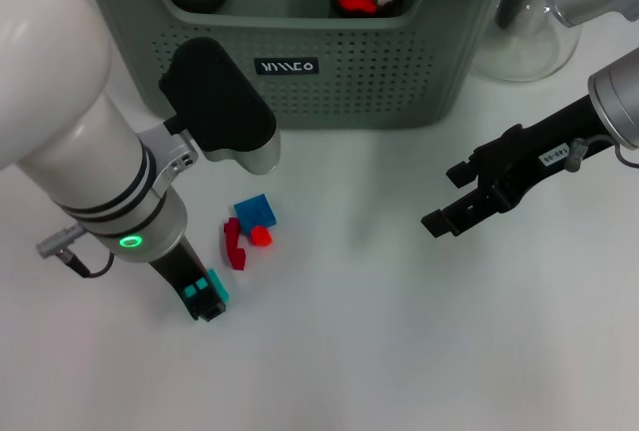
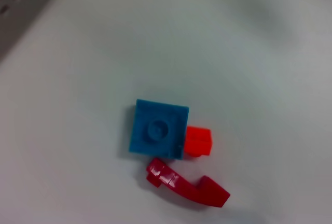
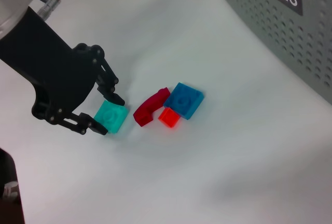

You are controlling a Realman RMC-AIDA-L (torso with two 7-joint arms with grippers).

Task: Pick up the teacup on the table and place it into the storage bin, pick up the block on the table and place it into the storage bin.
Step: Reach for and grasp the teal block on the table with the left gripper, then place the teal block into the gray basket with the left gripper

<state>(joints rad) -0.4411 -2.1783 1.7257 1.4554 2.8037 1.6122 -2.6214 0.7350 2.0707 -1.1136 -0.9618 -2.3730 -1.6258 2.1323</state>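
Left end effector (image 3: 106, 114) closes on teal block (image 3: 111, 116) | red, blue pieces (image 3: 183, 99) beside | right end effector (image 1: 446, 197) open

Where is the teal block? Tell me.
The teal block sits in the left gripper on the robot's left, just above the table, beside the dark red piece and blue block.

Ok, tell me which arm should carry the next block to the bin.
Left. The left gripper is already closing on the teal block, beside the storage bin; the right gripper hangs open, farther off.

Three blocks (image 1: 250, 229) before storage bin (image 1: 300, 82), glass pot (image 1: 529, 37) right of it
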